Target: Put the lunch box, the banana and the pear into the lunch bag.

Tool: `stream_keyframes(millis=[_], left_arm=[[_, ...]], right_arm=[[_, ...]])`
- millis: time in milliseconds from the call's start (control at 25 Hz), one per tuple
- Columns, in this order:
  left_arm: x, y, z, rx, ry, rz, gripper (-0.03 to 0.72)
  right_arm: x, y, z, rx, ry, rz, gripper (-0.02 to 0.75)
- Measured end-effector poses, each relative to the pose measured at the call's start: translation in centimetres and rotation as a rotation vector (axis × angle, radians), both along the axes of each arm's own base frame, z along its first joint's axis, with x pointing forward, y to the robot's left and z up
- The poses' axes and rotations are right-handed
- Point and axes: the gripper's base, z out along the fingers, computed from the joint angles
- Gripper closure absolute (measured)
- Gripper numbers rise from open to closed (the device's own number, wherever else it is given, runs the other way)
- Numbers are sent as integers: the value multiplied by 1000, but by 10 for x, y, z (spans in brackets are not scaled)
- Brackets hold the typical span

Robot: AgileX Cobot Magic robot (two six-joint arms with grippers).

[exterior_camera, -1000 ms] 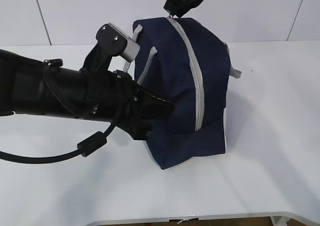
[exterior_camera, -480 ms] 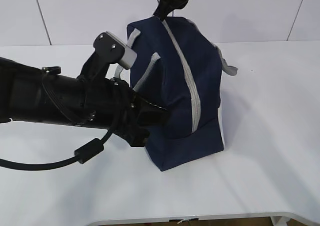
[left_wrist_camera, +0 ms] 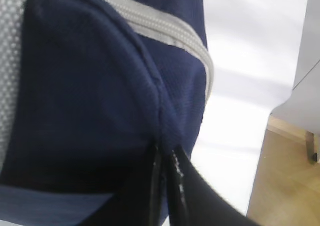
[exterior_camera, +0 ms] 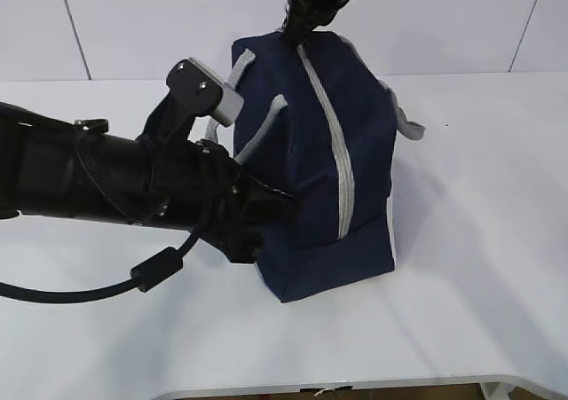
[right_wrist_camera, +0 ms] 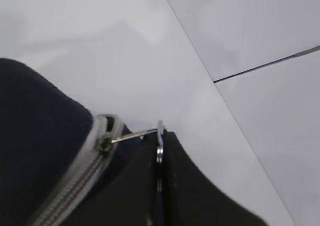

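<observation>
The navy lunch bag stands on the white table, tilted, its grey zipper closed along the top. My left gripper is shut, pinching the bag's navy fabric at a side seam. My right gripper comes down from above at the bag's far top end and is shut on the metal ring pull of the zipper. The lunch box, the banana and the pear are out of view.
The white table spreads around the bag, with its front edge near the bottom of the exterior view. A white wall stands behind. My bulky left arm and its cable lie across the left side. A grey handle sticks out on the bag's right.
The bag's top end shifted left about half a second ago, then came back slightly right. Both grips stayed shut throughout.
</observation>
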Motion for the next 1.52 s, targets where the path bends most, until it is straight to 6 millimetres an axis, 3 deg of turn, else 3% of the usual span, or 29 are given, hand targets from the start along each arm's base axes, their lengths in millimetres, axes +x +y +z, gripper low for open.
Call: stream_keyframes(millis=[320, 560, 720, 800, 960, 1240, 1520], left_arm=[[13, 18, -2, 67, -27, 110, 708], [33, 46, 1, 89, -42, 235, 708], [45, 64, 1, 99, -43, 312, 708], [52, 72, 3, 99, -50, 346, 708], [63, 79, 15, 87, -91, 376, 708], [83, 80, 29, 117, -180, 404, 708], [96, 76, 21, 143, -181, 404, 708]], right_arm=[[-10, -16, -12, -70, 218, 29, 720], [-21, -36, 4, -5, 322, 32, 720], [-40, -39, 19, 55, 348, 62, 720], [-50, -42, 15, 55, 387, 63, 720], [-66, -45, 2, 82, 481, 37, 720], [-93, -54, 19, 203, 535, -126, 720], [-110, -59, 19, 301, 619, -279, 720]])
